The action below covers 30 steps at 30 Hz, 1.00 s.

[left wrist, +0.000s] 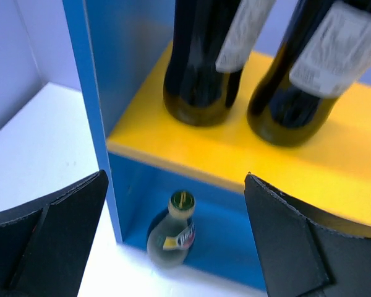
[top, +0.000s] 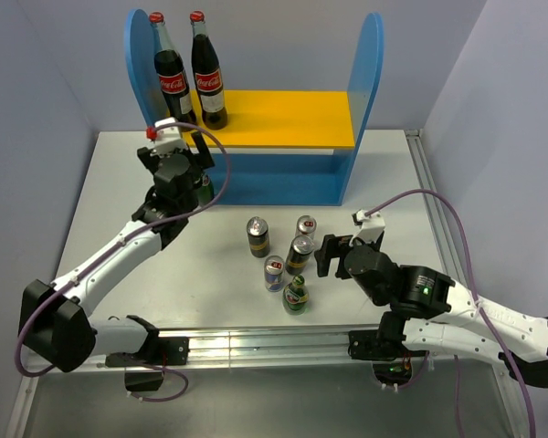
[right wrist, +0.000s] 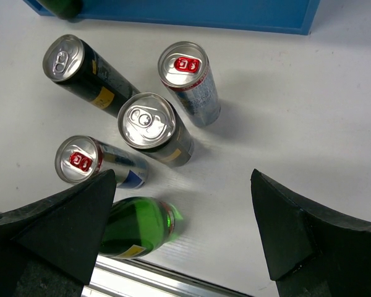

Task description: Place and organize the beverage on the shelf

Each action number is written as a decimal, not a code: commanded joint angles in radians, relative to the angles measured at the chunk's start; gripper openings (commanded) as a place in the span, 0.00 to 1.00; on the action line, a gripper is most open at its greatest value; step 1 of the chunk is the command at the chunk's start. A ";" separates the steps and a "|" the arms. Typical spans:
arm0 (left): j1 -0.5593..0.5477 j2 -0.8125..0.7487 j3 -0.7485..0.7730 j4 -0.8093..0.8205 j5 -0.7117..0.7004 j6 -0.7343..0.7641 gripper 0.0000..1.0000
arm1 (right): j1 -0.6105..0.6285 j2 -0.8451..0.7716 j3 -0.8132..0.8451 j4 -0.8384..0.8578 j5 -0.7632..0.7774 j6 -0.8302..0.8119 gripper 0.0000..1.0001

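The blue shelf (top: 365, 82) has a yellow upper board (top: 283, 119). One short green bottle (top: 204, 190) stands in its lower tier at the left corner and also shows in the left wrist view (left wrist: 172, 234). My left gripper (top: 199, 169) (left wrist: 175, 185) hangs open and empty just above it. On the table stand two tall dark cans (top: 258, 236) (top: 300, 252), two slim cans (top: 306, 225) (top: 274, 272) and the second green bottle (top: 296, 295) (right wrist: 136, 226). My right gripper (top: 333, 254) (right wrist: 182, 179) is open and empty, just right of this group.
Two tall red-capped cola bottles (top: 172, 73) (top: 207, 78) stand on the left part of the yellow board. The shelf's left side panel (left wrist: 89, 93) is close to my left finger. A metal rail (top: 256, 342) runs along the table's near edge.
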 commanded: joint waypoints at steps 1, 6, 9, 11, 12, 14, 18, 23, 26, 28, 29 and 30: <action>-0.049 -0.026 0.028 -0.101 -0.030 -0.053 0.99 | 0.010 0.012 0.009 -0.003 0.053 0.021 0.96; -0.250 -0.122 -0.004 -0.248 -0.081 -0.136 0.98 | 0.012 0.024 0.012 -0.008 0.057 0.025 0.96; -0.372 -0.182 -0.047 -0.349 -0.107 -0.203 0.98 | 0.013 0.020 0.014 -0.009 0.059 0.024 0.96; -0.458 -0.239 -0.067 -0.406 -0.108 -0.269 0.98 | 0.015 0.020 0.012 -0.008 0.059 0.024 0.97; -0.483 -0.260 -0.090 -0.440 -0.095 -0.288 0.97 | 0.015 0.023 0.014 -0.008 0.061 0.025 0.97; -0.573 -0.325 -0.118 -0.452 -0.049 -0.302 0.97 | 0.015 0.024 0.014 -0.009 0.062 0.024 0.97; -0.728 -0.374 -0.190 -0.425 0.132 -0.276 0.99 | 0.015 0.029 0.015 -0.014 0.070 0.029 0.97; -0.957 -0.270 -0.267 -0.348 0.165 -0.249 0.99 | 0.015 0.018 0.015 -0.020 0.074 0.033 0.97; -1.046 -0.198 -0.288 -0.302 0.126 -0.286 0.99 | 0.016 0.018 0.017 -0.022 0.079 0.038 0.97; -1.087 -0.173 -0.303 -0.291 0.105 -0.317 0.99 | 0.021 0.020 0.017 -0.025 0.082 0.041 0.97; -1.101 -0.170 -0.308 -0.255 0.103 -0.323 0.99 | 0.021 0.020 0.017 -0.025 0.082 0.041 0.97; -1.112 -0.167 -0.311 -0.245 0.100 -0.326 0.99 | 0.022 0.023 0.018 -0.026 0.082 0.042 0.97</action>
